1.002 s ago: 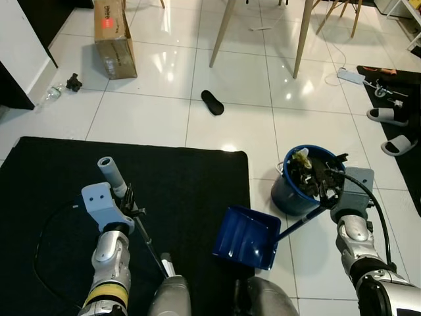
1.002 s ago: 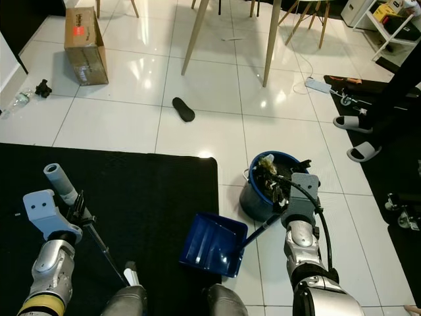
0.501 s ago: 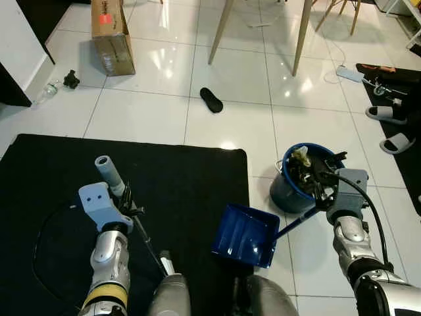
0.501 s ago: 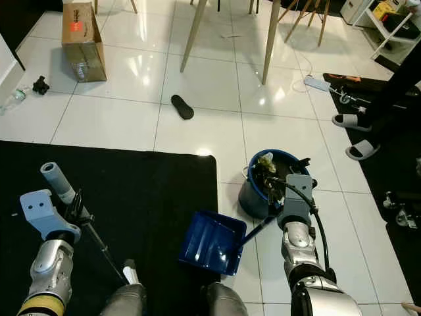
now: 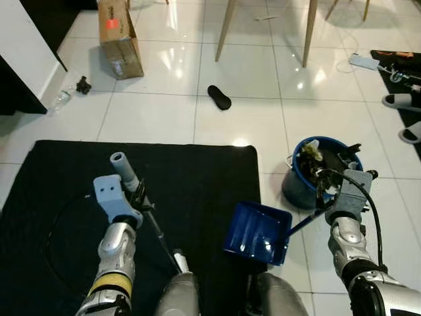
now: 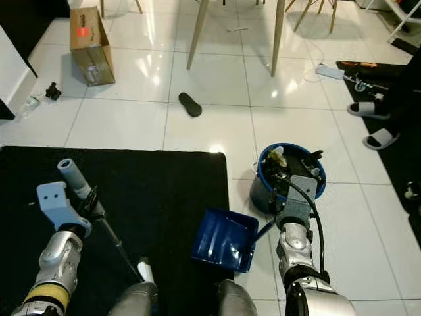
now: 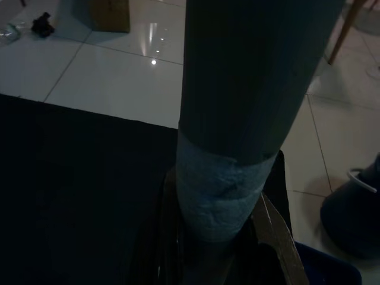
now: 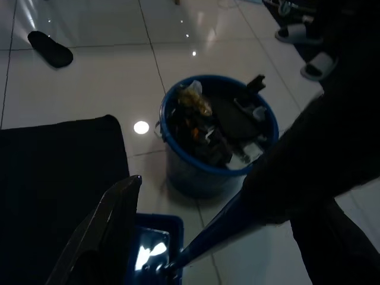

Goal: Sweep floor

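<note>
My left gripper (image 5: 139, 200) is shut on a broom handle (image 5: 124, 169) with a grey grip on top and a thin black rod running down toward my legs, over the black mat (image 5: 59, 197). In the left wrist view the handle (image 7: 237, 119) stands thick between the fingers (image 7: 276, 240). My right gripper (image 5: 327, 197) is open around the blue handle of a dustpan (image 5: 258, 232), which rests at the mat's right edge. A blue bucket (image 5: 296, 191) full of rubbish stands just beyond the right gripper, with its rim (image 8: 178, 101) clear in the right wrist view.
A black slipper (image 5: 219, 97) lies on the white tiles ahead. A cardboard box (image 5: 118, 39) and a bottle (image 5: 60, 99) are at far left. Wooden table legs (image 5: 226, 29) stand behind. Sandals (image 5: 401, 101) and a power strip (image 5: 364, 61) lie at far right.
The whole picture has shifted right, so the camera has moved. The left gripper keeps the same hold on the broom.
</note>
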You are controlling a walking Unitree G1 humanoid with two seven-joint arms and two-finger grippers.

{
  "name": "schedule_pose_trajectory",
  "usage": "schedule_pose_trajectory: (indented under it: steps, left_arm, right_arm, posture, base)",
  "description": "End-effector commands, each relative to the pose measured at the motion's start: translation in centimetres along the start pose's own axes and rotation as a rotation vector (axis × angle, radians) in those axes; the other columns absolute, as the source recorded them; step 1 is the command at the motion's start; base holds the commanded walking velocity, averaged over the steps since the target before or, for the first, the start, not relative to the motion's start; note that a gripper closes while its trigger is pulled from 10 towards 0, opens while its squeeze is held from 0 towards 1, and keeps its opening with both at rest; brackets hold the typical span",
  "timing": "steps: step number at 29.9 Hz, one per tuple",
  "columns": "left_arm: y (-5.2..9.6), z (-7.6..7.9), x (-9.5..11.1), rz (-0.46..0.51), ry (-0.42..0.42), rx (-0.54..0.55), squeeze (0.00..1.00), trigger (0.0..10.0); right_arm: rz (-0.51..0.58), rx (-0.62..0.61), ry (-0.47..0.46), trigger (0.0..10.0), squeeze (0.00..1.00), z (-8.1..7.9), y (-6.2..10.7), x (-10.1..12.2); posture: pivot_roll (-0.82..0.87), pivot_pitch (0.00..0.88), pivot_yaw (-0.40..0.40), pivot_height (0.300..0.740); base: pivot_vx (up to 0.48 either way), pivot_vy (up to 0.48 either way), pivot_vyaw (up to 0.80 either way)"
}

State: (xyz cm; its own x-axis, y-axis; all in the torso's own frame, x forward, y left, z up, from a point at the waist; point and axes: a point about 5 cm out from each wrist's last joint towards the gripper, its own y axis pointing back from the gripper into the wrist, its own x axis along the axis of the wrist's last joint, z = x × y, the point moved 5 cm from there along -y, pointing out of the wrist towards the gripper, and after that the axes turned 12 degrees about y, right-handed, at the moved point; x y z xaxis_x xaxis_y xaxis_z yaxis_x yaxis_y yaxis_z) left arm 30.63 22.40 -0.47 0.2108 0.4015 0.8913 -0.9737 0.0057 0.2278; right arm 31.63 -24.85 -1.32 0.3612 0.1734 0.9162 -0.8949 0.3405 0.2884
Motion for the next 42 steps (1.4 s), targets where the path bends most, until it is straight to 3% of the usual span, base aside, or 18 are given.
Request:
schedule_pose_trajectory:
  steps: [1,9,19,29,34,42]
  left_arm:
    - [0.8,-0.7,-2.2,-0.095,0.034,0.022,0.00,10.0]
    - [0.6,-0.8,-1.5,-0.096,0.030,-0.001,0.00,10.0]
    - [1.0,-0.6,-2.0,-0.113,0.066,-0.031,0.00,10.0]
    - [1.3,0.0,-2.6,-0.147,0.080,-0.080,0.00,10.0]
    - [1.5,0.5,-3.1,-0.171,0.074,-0.110,0.00,10.0]
    - [1.4,0.9,-3.1,-0.175,0.079,-0.125,0.00,10.0]
  right_arm:
    - [-0.021,-0.012,-0.014,10.0,0.00,0.1,0.5,-0.9]
    - [-0.020,-0.019,-0.033,10.0,0.00,-0.2,0.7,-1.0]
    - [0.024,0.015,-0.048,10.0,0.00,-1.5,0.3,0.4]
    - [0.039,0.083,-0.123,10.0,0.00,-3.5,0.5,1.0]
    - [0.055,0.211,-0.166,10.0,0.00,-5.8,1.6,0.7]
    - [0.046,0.244,-0.164,10.0,0.00,-6.0,2.0,0.0]
  posture:
    - [0.22,0.096,-0.003,0.740]
    - [0.24,0.099,0.023,0.740]
    - [0.24,0.095,0.000,0.740]
    - [0.24,0.085,-0.013,0.740]
    - [0.23,0.072,-0.017,0.740]
    - [0.23,0.062,-0.017,0.740]
  base:
    - [0.000,0.000,0.00]
    - [0.000,0.000,0.00]
    - [0.000,0.000,0.00]
    - [0.000,0.000,0.00]
    - [0.000,0.000,0.00]
    - [0.000,0.000,0.00]
